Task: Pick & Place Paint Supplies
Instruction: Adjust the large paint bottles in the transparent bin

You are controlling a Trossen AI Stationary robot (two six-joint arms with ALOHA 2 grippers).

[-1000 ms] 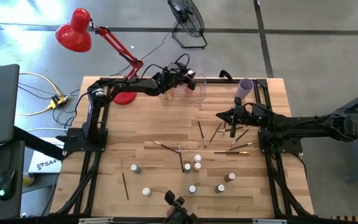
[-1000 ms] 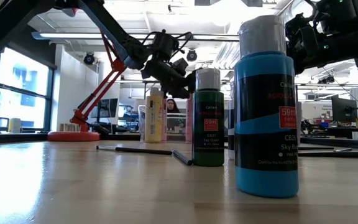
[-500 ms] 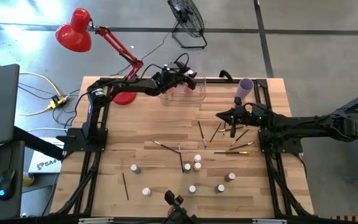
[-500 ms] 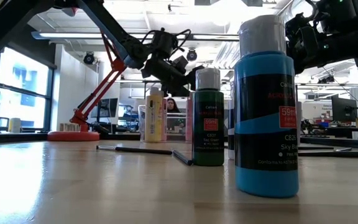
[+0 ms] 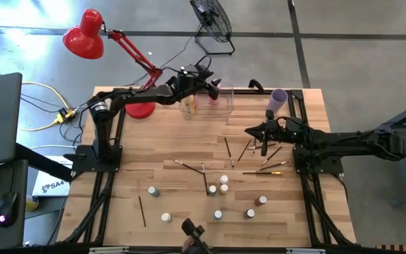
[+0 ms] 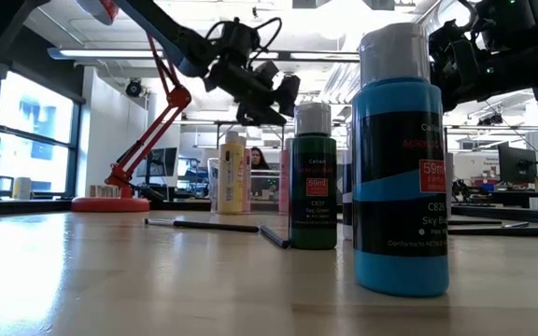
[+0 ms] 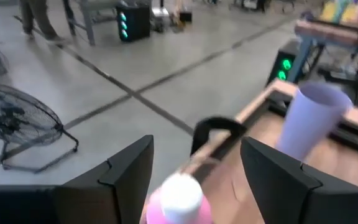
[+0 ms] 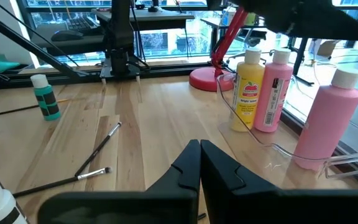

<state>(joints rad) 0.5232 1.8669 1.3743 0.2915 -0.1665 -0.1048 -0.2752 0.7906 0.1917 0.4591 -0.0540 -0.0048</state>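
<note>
My left gripper (image 5: 210, 83) hangs with its fingers spread and empty above the clear bin (image 5: 225, 109) at the table's far edge, where a pink bottle (image 7: 178, 200) stands upright directly beneath it. The brushes (image 5: 229, 151) lie flat mid-table, long axes pointing in various directions, right beside my right gripper (image 5: 263, 149), which is clamped shut on nothing. That arm is the nearer.
</note>
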